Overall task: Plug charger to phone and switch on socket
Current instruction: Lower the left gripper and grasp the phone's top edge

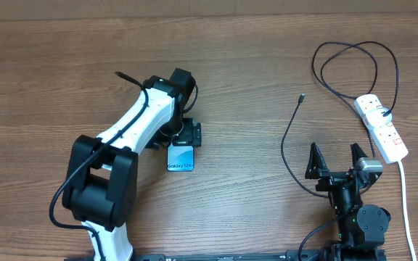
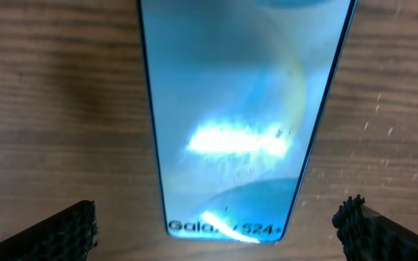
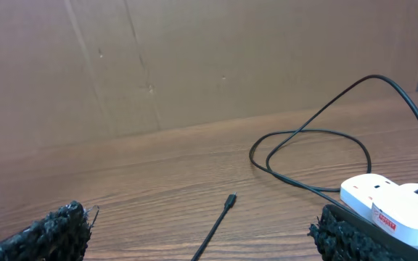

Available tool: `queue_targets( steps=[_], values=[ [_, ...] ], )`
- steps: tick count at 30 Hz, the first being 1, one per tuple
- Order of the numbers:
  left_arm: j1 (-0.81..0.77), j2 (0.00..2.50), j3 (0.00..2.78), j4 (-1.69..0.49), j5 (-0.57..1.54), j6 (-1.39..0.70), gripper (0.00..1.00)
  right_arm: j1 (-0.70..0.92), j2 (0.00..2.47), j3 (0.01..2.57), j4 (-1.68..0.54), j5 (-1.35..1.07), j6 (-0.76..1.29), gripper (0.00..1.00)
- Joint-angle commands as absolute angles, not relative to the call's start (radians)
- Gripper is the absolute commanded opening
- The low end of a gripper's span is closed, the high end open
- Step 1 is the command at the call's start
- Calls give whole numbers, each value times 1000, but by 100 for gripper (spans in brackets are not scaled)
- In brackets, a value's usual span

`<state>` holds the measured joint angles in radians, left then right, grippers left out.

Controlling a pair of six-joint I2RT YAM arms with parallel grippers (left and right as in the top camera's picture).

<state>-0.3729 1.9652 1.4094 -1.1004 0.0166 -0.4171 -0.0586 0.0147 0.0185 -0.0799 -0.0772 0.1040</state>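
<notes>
A brown wooden table [image 1: 49,72] carries everything, with a plain cardboard wall [image 3: 194,58] behind it. The left fingers [image 2: 71,228] are spread as wide as they go and hold nothing. The Galaxy S24+ phone [image 2: 238,109] lies flat and lit between them, its edges clear of both tips. The right fingers [image 3: 49,232] are equally wide and empty. The black charger cable [image 1: 284,141] trails under and ahead of them, and its plug tip [image 3: 230,199] lies loose on the table in front, between the two tips. The white power strip [image 1: 381,127] sits just beyond the right-hand tip.

By my reading the task is at its first step: the phone is not yet plugged in. Next, the right fingers likely need to reach forward and pinch the cable just behind its tip while the left steadies the phone. I cannot tell the switch positions.
</notes>
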Motion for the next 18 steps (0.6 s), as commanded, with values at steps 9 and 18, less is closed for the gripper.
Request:
queue_targets(
  steps=[9, 18],
  values=[
    [-375, 1990, 1428, -1028, -12, -430, 100, -63, 3, 8, -77, -68, 108, 100],
    [-376, 1990, 1398, -992, -12, -430, 100, -63, 3, 8, -77, -68, 108, 100]
  ],
)
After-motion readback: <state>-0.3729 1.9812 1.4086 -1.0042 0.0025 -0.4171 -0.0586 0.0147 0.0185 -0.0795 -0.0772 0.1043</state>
